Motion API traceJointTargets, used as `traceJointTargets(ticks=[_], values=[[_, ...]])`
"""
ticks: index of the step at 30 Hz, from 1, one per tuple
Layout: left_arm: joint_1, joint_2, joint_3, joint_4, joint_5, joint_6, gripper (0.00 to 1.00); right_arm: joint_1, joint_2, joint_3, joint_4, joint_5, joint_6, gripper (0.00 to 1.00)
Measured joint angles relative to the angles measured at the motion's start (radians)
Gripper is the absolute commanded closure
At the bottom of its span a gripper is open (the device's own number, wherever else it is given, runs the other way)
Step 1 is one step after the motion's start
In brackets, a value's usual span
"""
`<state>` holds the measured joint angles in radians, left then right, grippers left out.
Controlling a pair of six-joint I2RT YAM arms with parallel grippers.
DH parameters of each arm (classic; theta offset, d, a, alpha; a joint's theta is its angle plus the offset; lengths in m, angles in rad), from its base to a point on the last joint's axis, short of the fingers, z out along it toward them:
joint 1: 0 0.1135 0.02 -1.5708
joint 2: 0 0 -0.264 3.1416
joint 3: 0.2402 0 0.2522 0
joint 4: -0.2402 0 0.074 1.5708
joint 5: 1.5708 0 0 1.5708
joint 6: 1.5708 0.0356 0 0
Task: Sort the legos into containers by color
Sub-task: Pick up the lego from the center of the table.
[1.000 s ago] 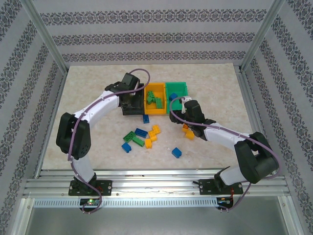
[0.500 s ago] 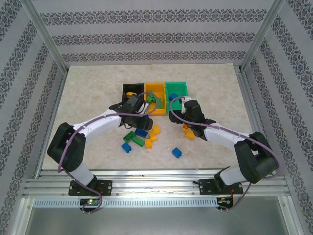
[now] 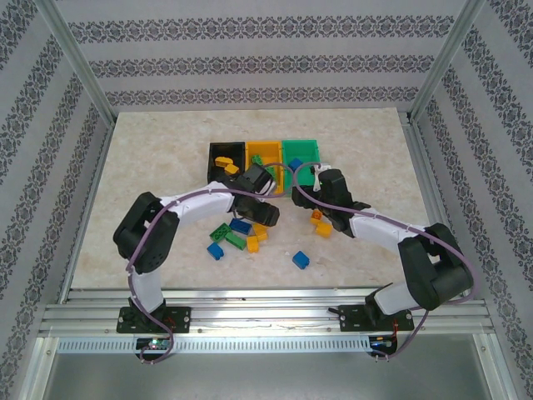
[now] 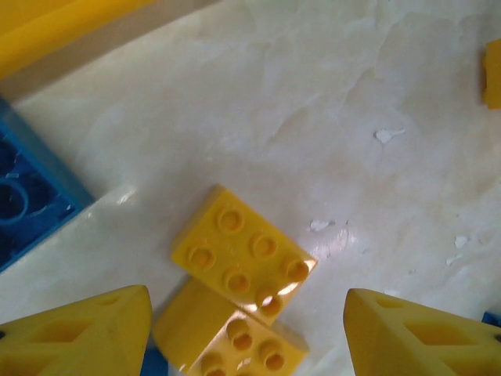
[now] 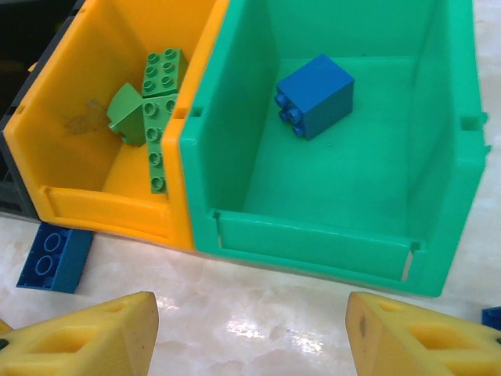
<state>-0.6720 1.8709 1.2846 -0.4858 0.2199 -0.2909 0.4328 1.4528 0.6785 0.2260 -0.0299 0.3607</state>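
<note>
My left gripper point(image 3: 268, 215) point(image 4: 249, 301) hangs open just over two yellow legos point(image 4: 243, 254) point(image 3: 261, 232) that lie side by side on the table. A blue lego point(image 4: 27, 196) lies to their left. My right gripper point(image 3: 306, 177) point(image 5: 250, 309) is open and empty in front of the green bin point(image 5: 313, 243) point(image 3: 312, 148), which holds one blue lego point(image 5: 313, 95). The orange bin point(image 5: 102, 207) point(image 3: 265, 148) holds green legos point(image 5: 156, 102). In the black bin point(image 3: 218, 150) lie two yellow legos point(image 3: 223, 162).
Loose legos are scattered in front of the bins: green ones point(image 3: 221, 231), blue ones point(image 3: 216, 250) point(image 3: 301, 261), and an orange one point(image 3: 321, 225) by my right arm. A flat blue lego point(image 5: 53, 257) lies against the orange bin's front.
My left arm swung from above the black bin down and right to the yellow legos on the table. The black bin, which it was covering, shows two yellow legos. My right gripper stayed in front of the green bin.
</note>
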Motion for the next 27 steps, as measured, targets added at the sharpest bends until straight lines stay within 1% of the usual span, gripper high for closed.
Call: traceJointTargets(ticks=[8, 13, 15, 17, 19, 21, 27], values=[[-0.035, 0.097, 0.106, -0.081, -0.078, 0.015, 0.32, -0.006, 0.000, -0.007, 0.003, -0.014, 0.008, 0.35], [-0.041, 0.132, 0.123, -0.122, -0.117, 0.023, 0.32, -0.007, 0.000, -0.007, 0.003, -0.017, 0.011, 0.35], [-0.042, 0.135, 0.123, -0.133, -0.120, 0.023, 0.34, -0.012, 0.000, -0.007, 0.003, -0.017, 0.011, 0.35], [-0.042, 0.137, 0.123, -0.136, -0.120, 0.022, 0.39, -0.012, 0.000, -0.007, 0.003, -0.017, 0.011, 0.35], [-0.042, 0.139, 0.124, -0.136, -0.120, 0.021, 0.47, -0.012, 0.000, -0.007, 0.003, -0.018, 0.011, 0.35], [-0.042, 0.139, 0.128, -0.136, -0.120, 0.021, 0.52, -0.012, 0.000, -0.007, 0.003, -0.018, 0.011, 0.35], [-0.042, 0.138, 0.130, -0.135, -0.123, 0.021, 0.52, -0.012, 0.000, -0.007, 0.003, -0.021, 0.011, 0.35]])
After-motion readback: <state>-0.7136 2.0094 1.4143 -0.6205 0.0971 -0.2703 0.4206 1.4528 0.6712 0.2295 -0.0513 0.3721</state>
